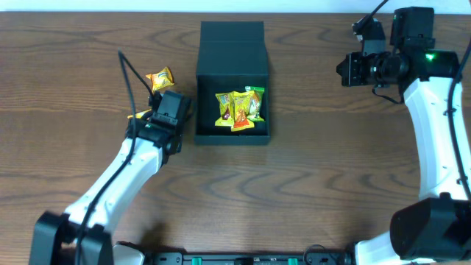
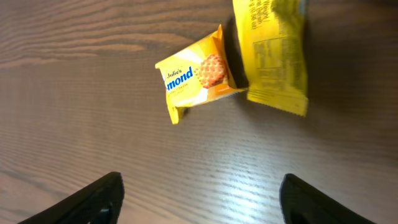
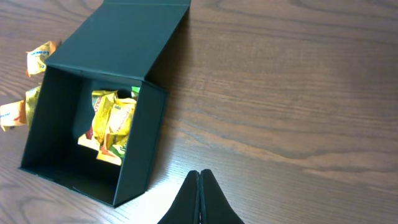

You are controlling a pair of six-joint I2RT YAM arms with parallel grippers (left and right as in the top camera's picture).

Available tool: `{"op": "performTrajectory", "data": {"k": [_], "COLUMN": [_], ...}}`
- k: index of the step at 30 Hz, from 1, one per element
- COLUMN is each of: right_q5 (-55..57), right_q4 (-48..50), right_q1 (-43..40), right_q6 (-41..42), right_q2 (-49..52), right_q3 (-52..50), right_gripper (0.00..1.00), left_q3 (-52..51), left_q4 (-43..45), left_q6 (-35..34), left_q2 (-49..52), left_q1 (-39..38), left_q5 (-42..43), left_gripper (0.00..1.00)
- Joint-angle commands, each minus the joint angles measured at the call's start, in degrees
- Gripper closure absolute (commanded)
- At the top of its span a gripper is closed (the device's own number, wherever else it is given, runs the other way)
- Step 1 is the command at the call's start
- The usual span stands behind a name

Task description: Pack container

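Left side: the left gripper [image 1: 171, 110] hangs over the wood-grain table [image 1: 73, 59], just left of the container. In the left wrist view its jaws stand wide apart with bare tabletop between them, gripping nothing. Ahead of them lie two loose items, neither touched by the fingers: a yellow biscuit packet [image 2: 196, 78] with "Julie's" printed on it and a biscuit pictured, and a longer yellow packet [image 2: 273, 56] just to its right, with the two apparently touching at one corner.

Centre: the container [image 1: 232, 136], a dark square box, sits at the middle of the table's far half. Its flap lid [image 1: 232, 44] is folded back on the side away from the robot. Inside lies a cluster of yellow, orange and green candy packets [image 1: 239, 109].

Right side: the right gripper [image 1: 346, 70] is held well apart from the container, to its right. In the right wrist view its fingers [image 3: 208, 202] are pressed together with nothing between them.
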Motion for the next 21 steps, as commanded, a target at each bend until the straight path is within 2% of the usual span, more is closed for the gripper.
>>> {"op": "performTrajectory", "data": {"k": [1,8,14,21], "right_q5": [-0.44,-0.44,-0.44,-0.46], "right_q4": [-0.04,-0.07,-0.28,-0.48], "right_q1": [0.48,0.48,0.48,0.48], "right_q6": [-0.96,-0.94,-0.94,-0.92], "right_q2": [-0.42,-0.42,-0.42,-0.42], "right_q3": [0.07,0.07,0.07,0.07], "right_gripper": [0.98,0.98,0.98,0.99], "left_q3": [0.85,0.85,0.85,0.85], "left_q4": [1.60,9.22,9.46,11.50], "left_q6": [0.68,4.09,4.00,-1.22], "left_q2": [3.58,6.99,10.32,11.19], "left_q1": [-0.55,-3.89,-4.79,-3.58], "left_q5": [-2.60,-2.45,-2.45,-2.43], "left_gripper": [0.22,0.28,0.33,0.36]}}
